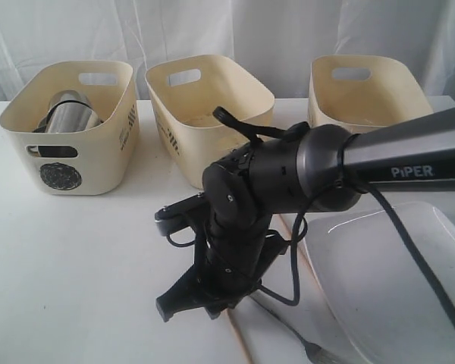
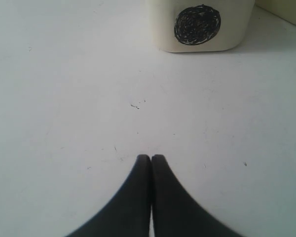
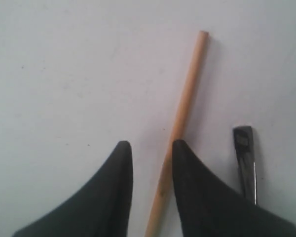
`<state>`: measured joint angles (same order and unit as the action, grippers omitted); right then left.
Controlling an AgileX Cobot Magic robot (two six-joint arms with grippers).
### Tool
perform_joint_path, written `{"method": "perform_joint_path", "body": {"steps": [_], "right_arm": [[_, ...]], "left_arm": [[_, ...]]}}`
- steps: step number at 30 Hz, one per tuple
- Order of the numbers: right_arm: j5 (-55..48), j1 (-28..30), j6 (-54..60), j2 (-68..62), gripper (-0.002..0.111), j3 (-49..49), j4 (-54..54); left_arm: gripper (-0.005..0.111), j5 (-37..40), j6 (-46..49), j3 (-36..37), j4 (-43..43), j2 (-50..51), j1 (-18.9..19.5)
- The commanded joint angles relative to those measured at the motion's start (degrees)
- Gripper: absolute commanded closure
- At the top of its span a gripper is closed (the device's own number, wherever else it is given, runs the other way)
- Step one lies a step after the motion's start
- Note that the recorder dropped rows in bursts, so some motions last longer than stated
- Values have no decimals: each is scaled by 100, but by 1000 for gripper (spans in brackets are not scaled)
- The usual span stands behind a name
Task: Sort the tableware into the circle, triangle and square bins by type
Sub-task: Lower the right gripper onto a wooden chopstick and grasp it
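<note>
Straddling a wooden chopstick (image 3: 180,123) with right gripper (image 3: 150,144) jaws parted, steel utensil handle (image 3: 244,148) just outside one finger; left gripper (image 2: 151,158) pressed shut, facing circle bin (image 2: 163,29).

Landmark is the middle cream plastic tub (image 1: 208,114), sitting at the far side of the white table (image 1: 76,273).
- Left of it, same row: the cream plastic tub with the black scribbled circle (image 1: 68,129) is sitting apart from it, with a steel mug (image 1: 70,112) leaning inside.
- Right of it, same row: a third cream plastic tub (image 1: 364,95).
- Near side of it, off to the right: the large white rounded-square plate (image 1: 394,280) is lying flat.
- Straight in front of it: a wooden chopstick (image 3: 180,128) is lying on the table. The right gripper (image 3: 150,148) is hanging over it, jaws standing either side.
- A steel utensil handle (image 3: 244,153) is lying just beside the chopstick, between it and the plate.
</note>
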<state>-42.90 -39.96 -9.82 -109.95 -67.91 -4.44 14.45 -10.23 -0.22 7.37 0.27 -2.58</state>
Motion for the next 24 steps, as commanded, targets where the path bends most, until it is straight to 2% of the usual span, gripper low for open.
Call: {"method": "perform_joint_path", "body": {"steps": [1,17,24], "right_arm": [[129,3,55,-98,81,19,172],[236,3,55,-359,81,19,402],[252,3,80,-692,96,19,402]], "left_arm": [[107,8,-4,22,1,-27,17],[107,8,-4,22,1,-27,17],[107,8,-4,22,1,-27,17]]}}
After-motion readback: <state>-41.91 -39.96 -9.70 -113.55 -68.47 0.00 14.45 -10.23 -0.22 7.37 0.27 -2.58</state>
